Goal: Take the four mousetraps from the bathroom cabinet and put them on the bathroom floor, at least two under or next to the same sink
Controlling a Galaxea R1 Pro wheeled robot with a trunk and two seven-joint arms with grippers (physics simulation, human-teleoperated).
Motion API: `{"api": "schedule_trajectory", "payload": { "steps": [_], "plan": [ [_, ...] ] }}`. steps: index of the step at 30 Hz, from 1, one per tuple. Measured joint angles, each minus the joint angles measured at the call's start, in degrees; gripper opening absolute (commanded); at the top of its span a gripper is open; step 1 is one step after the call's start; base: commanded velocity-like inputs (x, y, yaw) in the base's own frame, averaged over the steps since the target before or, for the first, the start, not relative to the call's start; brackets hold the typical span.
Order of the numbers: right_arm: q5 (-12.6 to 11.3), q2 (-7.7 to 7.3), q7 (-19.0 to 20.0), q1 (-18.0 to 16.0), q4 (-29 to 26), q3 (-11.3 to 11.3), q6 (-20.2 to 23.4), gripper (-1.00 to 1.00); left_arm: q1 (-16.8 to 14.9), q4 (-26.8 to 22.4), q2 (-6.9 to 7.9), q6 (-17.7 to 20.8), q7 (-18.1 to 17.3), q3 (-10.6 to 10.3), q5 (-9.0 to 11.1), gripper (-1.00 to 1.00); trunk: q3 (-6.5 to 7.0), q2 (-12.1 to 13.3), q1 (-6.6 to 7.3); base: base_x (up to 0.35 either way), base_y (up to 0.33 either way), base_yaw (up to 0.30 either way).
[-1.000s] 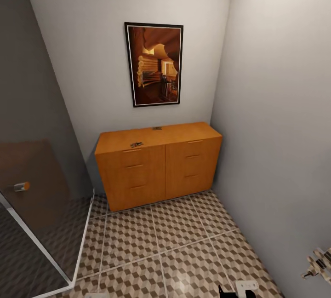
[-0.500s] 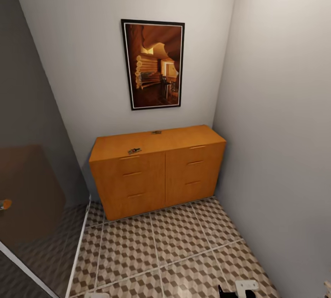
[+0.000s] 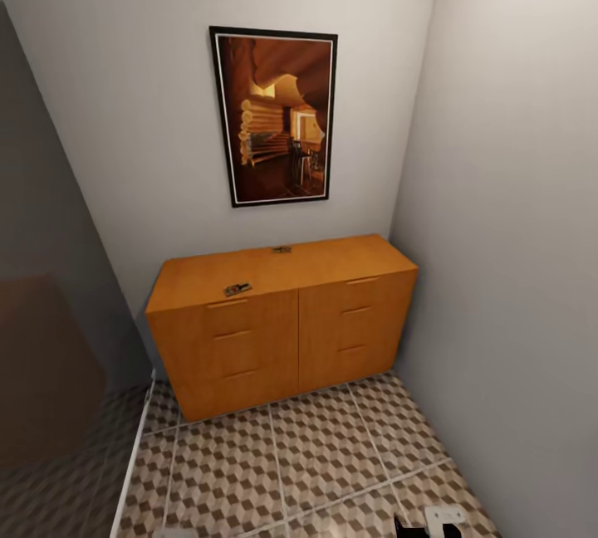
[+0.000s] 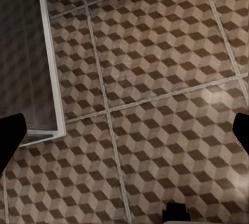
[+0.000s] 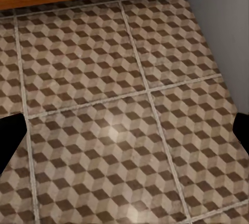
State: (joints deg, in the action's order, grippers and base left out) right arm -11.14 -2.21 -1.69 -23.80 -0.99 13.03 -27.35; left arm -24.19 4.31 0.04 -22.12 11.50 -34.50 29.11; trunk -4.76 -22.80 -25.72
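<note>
Orange-brown wooden cabinet [image 3: 282,318] ahead bears two small tan mousetraps [image 3: 237,289] on its top — the nearer lies left of centre, favouring the left gripper [image 4: 124,130]; both it and the right gripper [image 5: 124,130] are spread wide and empty over the cube-patterned bathroom floor [image 3: 291,463].

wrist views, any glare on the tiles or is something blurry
Right wrist view: a soft pale sheen on the floor, otherwise sharp. Left wrist view: a fainter bright patch on the floor. Head view: the mousetraps on the cabinet are too small to resolve in detail.

No legible text or labels.
</note>
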Motion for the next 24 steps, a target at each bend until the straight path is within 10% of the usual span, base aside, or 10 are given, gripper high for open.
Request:
{"api": "schedule_trajectory", "payload": {
  "steps": [24],
  "plan": [
    [0.0,0.46,-0.1,0.0,0.0,0.0,0.1,1.0,0.0,0.0,-0.09,0.1,0.0,0.0,0.0,1.0,-0.03,0.0,-0.03,0.099,0.0,0.04]
  ]
}}
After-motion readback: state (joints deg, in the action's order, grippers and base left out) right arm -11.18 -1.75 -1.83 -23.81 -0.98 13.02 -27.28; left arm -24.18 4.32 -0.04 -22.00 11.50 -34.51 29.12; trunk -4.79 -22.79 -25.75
